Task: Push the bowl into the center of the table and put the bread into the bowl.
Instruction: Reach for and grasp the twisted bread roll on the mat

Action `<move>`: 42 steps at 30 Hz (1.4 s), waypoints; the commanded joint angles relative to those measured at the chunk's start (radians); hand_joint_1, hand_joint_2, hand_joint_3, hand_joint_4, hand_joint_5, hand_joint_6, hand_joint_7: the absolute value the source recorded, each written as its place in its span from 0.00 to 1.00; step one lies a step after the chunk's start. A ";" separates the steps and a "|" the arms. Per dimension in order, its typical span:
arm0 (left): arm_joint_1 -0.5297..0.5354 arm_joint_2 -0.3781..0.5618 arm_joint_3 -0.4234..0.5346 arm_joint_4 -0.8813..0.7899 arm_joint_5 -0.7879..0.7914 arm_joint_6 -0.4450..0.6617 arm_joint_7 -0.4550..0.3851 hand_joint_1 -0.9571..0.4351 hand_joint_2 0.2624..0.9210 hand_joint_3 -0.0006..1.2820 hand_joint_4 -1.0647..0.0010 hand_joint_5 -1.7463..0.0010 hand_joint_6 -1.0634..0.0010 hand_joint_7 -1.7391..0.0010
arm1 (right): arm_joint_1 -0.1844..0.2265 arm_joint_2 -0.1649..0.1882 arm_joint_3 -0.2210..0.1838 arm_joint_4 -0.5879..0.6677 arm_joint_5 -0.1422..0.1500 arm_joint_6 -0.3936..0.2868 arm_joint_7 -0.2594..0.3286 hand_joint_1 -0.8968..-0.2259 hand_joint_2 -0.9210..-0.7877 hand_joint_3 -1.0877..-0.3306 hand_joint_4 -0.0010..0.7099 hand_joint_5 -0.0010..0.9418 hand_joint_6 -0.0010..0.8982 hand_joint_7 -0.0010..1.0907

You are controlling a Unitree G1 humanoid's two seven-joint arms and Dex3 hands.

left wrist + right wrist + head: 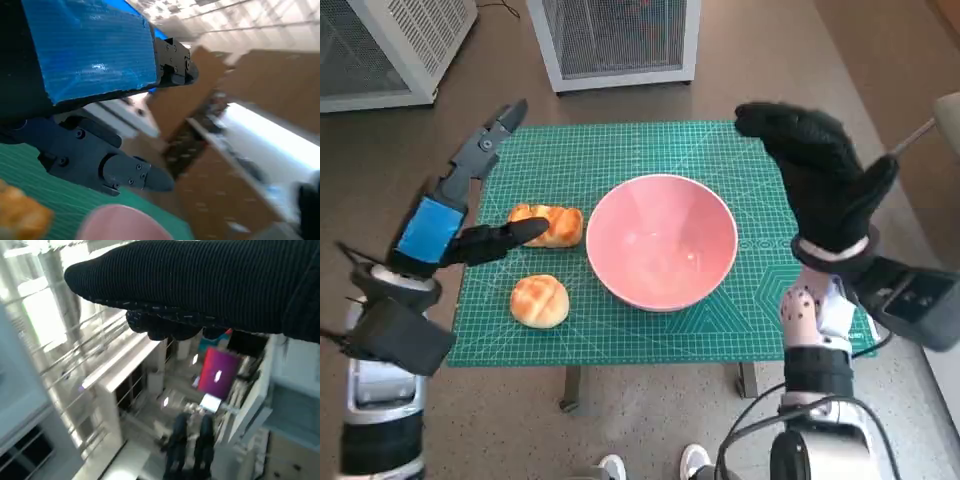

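A pink bowl (662,240) sits upright near the middle of the green mat (620,150). Two golden bread rolls lie to its left: one (552,225) beside the bowl's rim, the other (540,300) nearer the front edge. My left hand (465,200) hovers at the mat's left side with fingers spread, the thumb reaching over the farther roll, holding nothing. My gloved right hand (820,175) is raised above the mat's right part, fingers apart, empty. The left wrist view shows a roll's edge (20,215) and the bowl's rim (120,222).
Two white mesh-fronted cabinets (615,40) stand on the floor beyond the table. A person's shoes (650,465) show below the table's front edge. A pale object (945,120) stands at the far right.
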 commanded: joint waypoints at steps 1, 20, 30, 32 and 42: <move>-0.031 0.035 -0.014 -0.026 0.007 0.045 -0.022 0.47 0.76 0.00 0.93 1.00 0.88 0.94 | 0.051 0.000 0.023 -0.054 0.008 0.031 0.004 0.51 0.00 0.77 0.55 0.02 0.11 0.64; -0.154 0.188 -0.190 -0.005 0.171 0.399 -0.246 0.60 0.70 0.00 0.93 1.00 0.82 0.95 | 0.098 -0.020 0.053 -0.153 -0.010 0.067 -0.028 0.53 0.00 0.79 0.52 0.00 0.08 0.64; -0.303 0.188 -0.392 0.135 0.363 0.588 -0.337 0.66 0.69 0.00 0.95 1.00 0.81 0.97 | 0.106 -0.031 0.060 -0.159 -0.009 0.069 -0.041 0.52 0.00 0.79 0.52 0.00 0.08 0.65; -0.331 0.174 -0.429 0.172 0.399 0.616 -0.340 0.66 0.69 0.00 0.95 1.00 0.81 0.97 | 0.108 -0.032 0.061 -0.160 -0.010 0.068 -0.043 0.52 0.00 0.79 0.52 0.00 0.08 0.65; -0.423 0.108 -0.533 0.396 0.483 0.621 -0.306 0.65 0.69 0.00 0.95 1.00 0.81 0.98 | 0.116 -0.041 0.064 -0.169 -0.015 0.072 -0.059 0.53 0.00 0.78 0.52 0.00 0.07 0.66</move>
